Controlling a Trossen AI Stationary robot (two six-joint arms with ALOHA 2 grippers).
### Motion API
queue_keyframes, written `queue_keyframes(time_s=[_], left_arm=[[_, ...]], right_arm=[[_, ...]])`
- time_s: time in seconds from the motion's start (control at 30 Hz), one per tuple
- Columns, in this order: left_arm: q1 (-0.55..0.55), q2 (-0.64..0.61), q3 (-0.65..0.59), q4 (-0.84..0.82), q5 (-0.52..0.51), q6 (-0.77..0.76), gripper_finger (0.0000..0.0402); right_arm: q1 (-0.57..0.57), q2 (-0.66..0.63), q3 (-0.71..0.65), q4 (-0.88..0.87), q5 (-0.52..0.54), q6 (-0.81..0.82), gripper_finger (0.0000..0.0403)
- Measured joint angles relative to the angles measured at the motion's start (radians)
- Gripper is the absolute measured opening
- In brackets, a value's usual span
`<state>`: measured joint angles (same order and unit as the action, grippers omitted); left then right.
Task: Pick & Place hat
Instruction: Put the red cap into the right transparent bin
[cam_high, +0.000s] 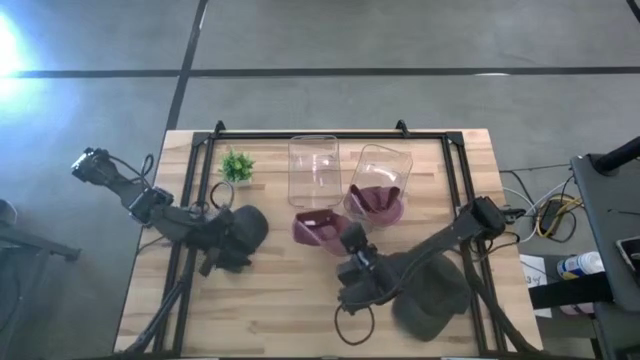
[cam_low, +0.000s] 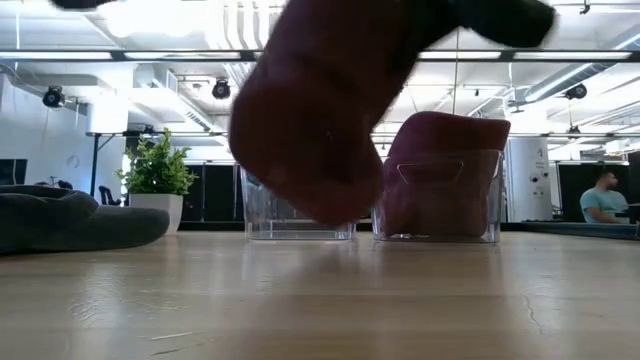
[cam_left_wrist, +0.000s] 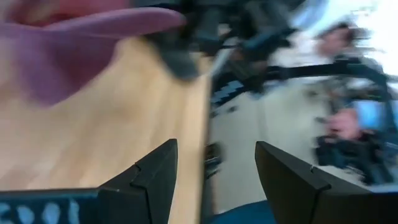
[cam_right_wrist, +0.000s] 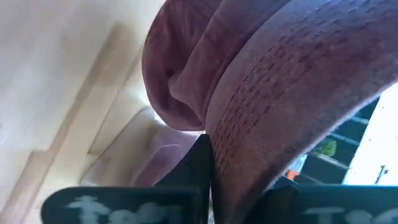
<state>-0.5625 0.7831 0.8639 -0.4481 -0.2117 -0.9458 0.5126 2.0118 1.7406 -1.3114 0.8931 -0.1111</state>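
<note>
Midway, a maroon hat (cam_high: 322, 227) is held clamped in the right pincer (cam_high: 352, 240), lifted just above the table (cam_high: 280, 300) before two clear bins (cam_high: 313, 170); one already holds a hat. The left pincer (cam_left_wrist: 214, 177) moves, parted and empty.

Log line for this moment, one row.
right gripper: shut on maroon hat, lifted | left gripper: part open, moving | right bin: holds maroon hat

maroon hat (cam_high: 322, 227) | lifted off table | before clear bins, mid-table
</note>
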Motion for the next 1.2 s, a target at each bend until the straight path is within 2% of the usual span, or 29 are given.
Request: queue_keyframes(time_s=[0.17,0.3,0.5,0.67,0.87,1.03,1.1,1.2], left_arm=[[0.002,0.043,-0.001,-0.195,-0.06,-0.128,0.021],[0.002,0.099,-0.001,-0.216,-0.063,-0.129,0.021],[0.024,0.248,-0.011,-0.192,-0.067,-0.11,0.021],[0.099,0.397,-0.06,-0.042,-0.019,-0.058,0.021],[0.233,0.544,-0.087,0.141,0.023,0.017,0.021],[0.33,0.666,-0.087,0.393,0.174,0.073,0.021],[0.354,0.721,-0.086,0.494,0.211,0.074,0.021],[0.372,0.804,-0.064,0.563,0.233,0.071,0.021]], right_arm=[[0.065,0.003,-0.129,0.089,-0.003,-0.136,0.0013],[0.115,0.003,-0.161,0.124,-0.007,-0.155,0.0013],[0.16,0.003,-0.191,0.28,-0.208,-0.107,0.0013],[0.195,0.002,-0.27,0.41,-0.253,-0.209,0.0013],[0.217,-0.001,-0.302,0.411,-0.465,-0.227,0.0013],[0.227,-0.001,-0.302,0.408,-0.489,-0.213,0.0013],[0.225,-0.001,-0.293,0.403,-0.496,-0.211,0.0013],[0.225,0.0,-0.278,0.403,-0.487,-0.209,0.0013]])
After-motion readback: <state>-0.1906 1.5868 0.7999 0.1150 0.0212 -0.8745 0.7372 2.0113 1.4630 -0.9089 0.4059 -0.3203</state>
